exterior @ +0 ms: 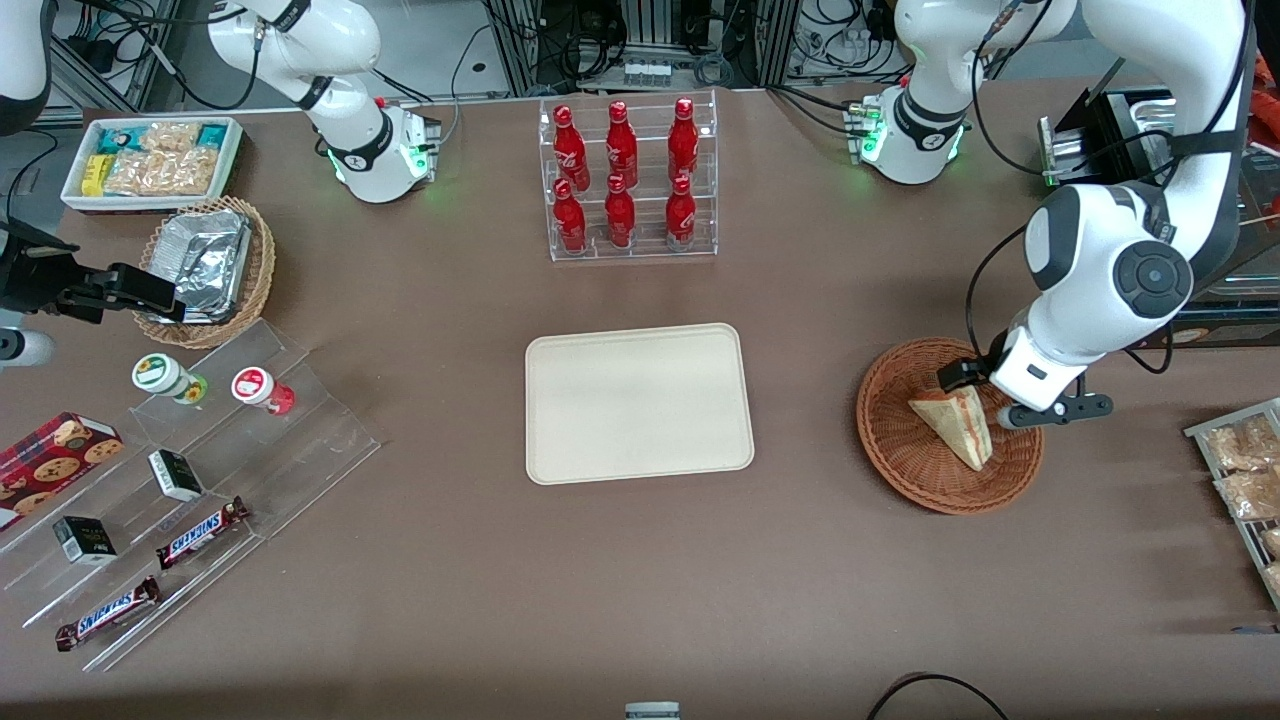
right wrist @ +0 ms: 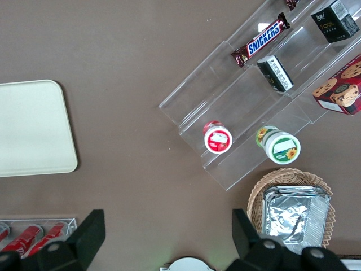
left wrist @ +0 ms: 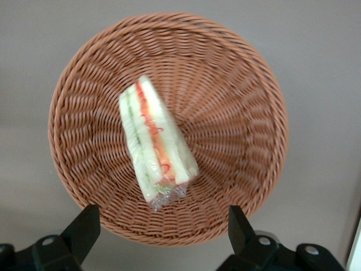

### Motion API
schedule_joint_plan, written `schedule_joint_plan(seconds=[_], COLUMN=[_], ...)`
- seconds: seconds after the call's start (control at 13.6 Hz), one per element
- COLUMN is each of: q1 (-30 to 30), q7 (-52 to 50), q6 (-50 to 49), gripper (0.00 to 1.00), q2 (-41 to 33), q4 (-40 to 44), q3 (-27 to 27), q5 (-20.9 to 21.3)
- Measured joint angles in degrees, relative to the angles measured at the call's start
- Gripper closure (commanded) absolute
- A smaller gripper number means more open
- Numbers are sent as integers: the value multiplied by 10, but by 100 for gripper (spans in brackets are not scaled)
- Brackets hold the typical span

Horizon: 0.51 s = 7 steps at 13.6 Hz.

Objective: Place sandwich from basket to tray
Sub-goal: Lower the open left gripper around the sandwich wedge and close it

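Observation:
The sandwich (exterior: 955, 425), a pale wedge with red, white and green filling, lies in the round reddish-brown basket (exterior: 900, 470) toward the working arm's end of the table. My left gripper (exterior: 1003, 398) hangs above the basket over the sandwich's wide end. In the left wrist view the gripper (left wrist: 162, 228) is open and empty, its black fingers (left wrist: 84, 228) spread wide above the basket's rim. That view shows the sandwich (left wrist: 155, 144) wrapped in clear film, lying in the basket (left wrist: 237, 113). The cream tray (exterior: 640, 400) lies flat mid-table with nothing on it, and also shows in the right wrist view (right wrist: 31, 127).
A clear rack of red bottles (exterior: 625, 180) stands farther from the camera than the tray. A wire rack of snack packets (exterior: 1240, 480) lies beside the basket at the table's end. A stepped acrylic shelf (exterior: 190, 470), a foil-lined basket (exterior: 205, 265) and a white snack bin (exterior: 150, 160) lie toward the parked arm's end.

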Motion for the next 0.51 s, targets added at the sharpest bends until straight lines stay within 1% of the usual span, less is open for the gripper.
schedule_joint_plan(seconds=[0.22, 0.29, 0.51], q1=[7, 7, 7], q7=[-143, -175, -210], q6=[26, 38, 59], gripper=[0, 0, 0], q2=[19, 26, 45], q4=[-2, -2, -3], q3=[0, 0, 0], q5=[-2, -2, -3])
